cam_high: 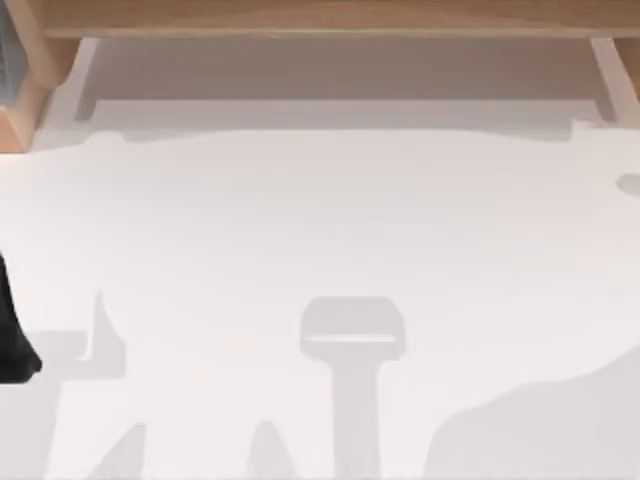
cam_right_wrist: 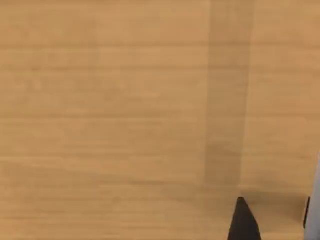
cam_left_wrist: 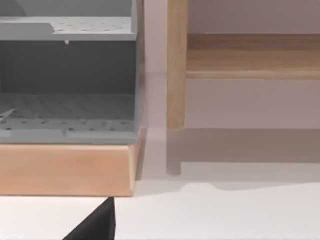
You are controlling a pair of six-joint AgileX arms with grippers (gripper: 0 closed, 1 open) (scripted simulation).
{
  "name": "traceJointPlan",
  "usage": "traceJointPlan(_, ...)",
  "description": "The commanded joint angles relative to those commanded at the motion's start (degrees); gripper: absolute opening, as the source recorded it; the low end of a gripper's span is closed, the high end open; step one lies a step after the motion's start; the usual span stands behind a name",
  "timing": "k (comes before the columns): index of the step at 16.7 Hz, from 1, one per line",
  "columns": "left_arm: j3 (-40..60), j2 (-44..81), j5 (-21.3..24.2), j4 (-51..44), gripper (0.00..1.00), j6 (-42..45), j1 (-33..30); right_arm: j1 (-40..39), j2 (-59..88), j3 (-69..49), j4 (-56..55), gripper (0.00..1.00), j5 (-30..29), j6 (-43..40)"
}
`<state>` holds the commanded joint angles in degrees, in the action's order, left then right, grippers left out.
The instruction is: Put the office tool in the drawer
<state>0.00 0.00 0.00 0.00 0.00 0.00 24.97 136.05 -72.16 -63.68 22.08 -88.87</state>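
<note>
The office tool is out of view. A wide pale shadow lies under the wooden unit [cam_high: 330, 18] along the table's far edge. A black part of my left gripper [cam_high: 14, 335] shows at the table's left edge, and its dark tip [cam_left_wrist: 95, 226] points toward the unit's left corner. The dark tip of my right gripper [cam_right_wrist: 245, 222] is very close to a plain wooden surface [cam_right_wrist: 125, 110].
A wooden box [cam_left_wrist: 65, 170] with grey perforated shelves [cam_left_wrist: 67, 117] stands at the far left. A thin wooden post [cam_left_wrist: 176, 65] rises beside it. The white table top [cam_high: 320, 250] carries only shadows of the arms and the wooden unit.
</note>
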Motion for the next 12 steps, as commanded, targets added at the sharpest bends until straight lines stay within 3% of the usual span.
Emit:
traceJointPlan(6, 0.0, 0.0, 0.0, 0.0, 1.0, 0.0, 0.0, 0.0, 0.0, 0.0, 0.0, 0.98, 0.0, 0.0)
traceJointPlan(12, 0.0, 0.0, 0.0, 0.0, 1.0, 0.0, 0.0, 0.0, 0.0, 0.0, 0.0, 1.0, 0.0, 0.0)
